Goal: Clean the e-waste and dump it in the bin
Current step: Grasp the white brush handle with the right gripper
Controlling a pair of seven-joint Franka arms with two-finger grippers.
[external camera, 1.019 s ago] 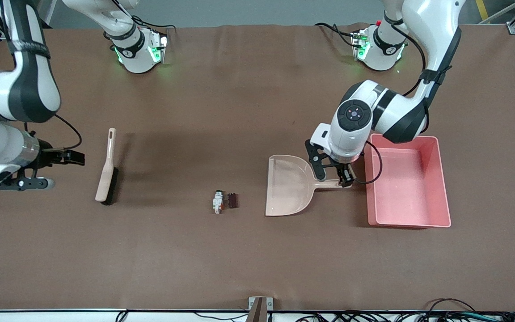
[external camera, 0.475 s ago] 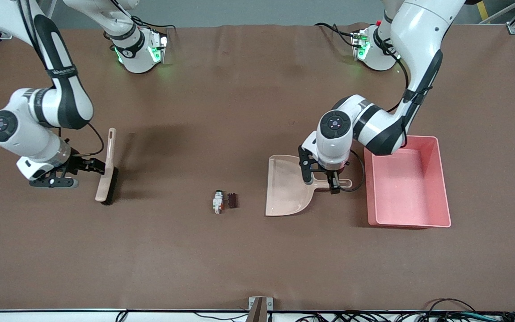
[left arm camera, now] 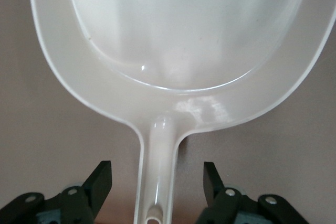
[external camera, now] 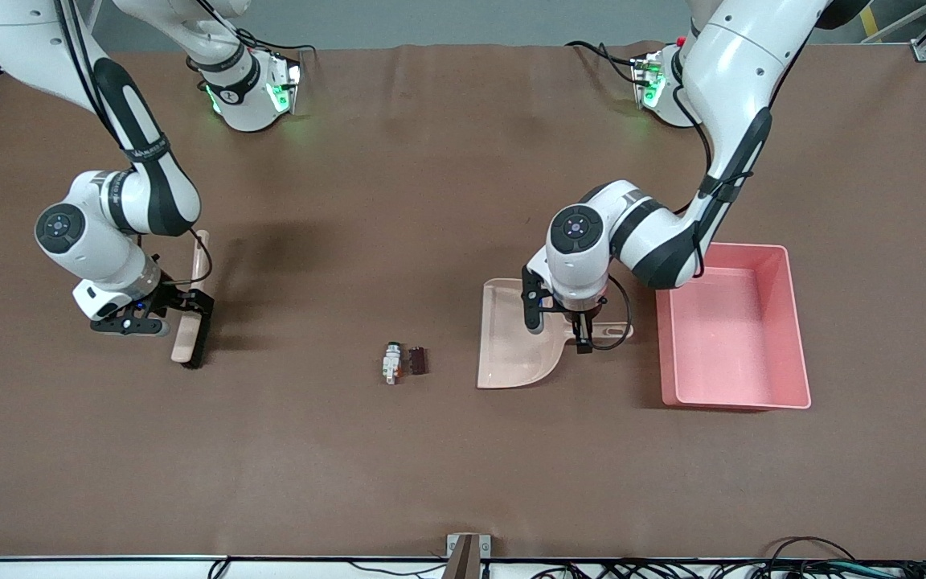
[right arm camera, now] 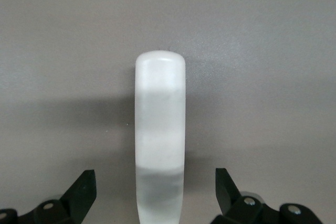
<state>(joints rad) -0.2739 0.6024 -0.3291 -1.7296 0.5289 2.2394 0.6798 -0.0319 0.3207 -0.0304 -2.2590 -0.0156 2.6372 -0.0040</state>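
Note:
The e-waste lies mid-table: a white-grey part [external camera: 390, 363] touching a dark block [external camera: 417, 359]. Beside them, toward the left arm's end, the beige dustpan [external camera: 515, 338] lies flat with its handle [left arm camera: 157, 171] pointing at the pink bin [external camera: 664, 346]. My left gripper [external camera: 558, 328] is open and low over that handle, one finger [left arm camera: 100, 184] on each side, not touching. A beige brush [external camera: 188, 326] with dark bristles lies toward the right arm's end. My right gripper [external camera: 183, 310] is open and straddles the brush handle [right arm camera: 159, 129] with gaps on both sides.
The brown table cloth [external camera: 447, 201] is bare around these things. The bin holds nothing visible. Both arm bases [external camera: 250, 88] stand along the table edge farthest from the front camera. A small bracket [external camera: 467, 551] sits at the nearest edge.
The right arm swung in from the table's end and now straddles the brush. The left gripper slid along the dustpan handle from its end toward the pan.

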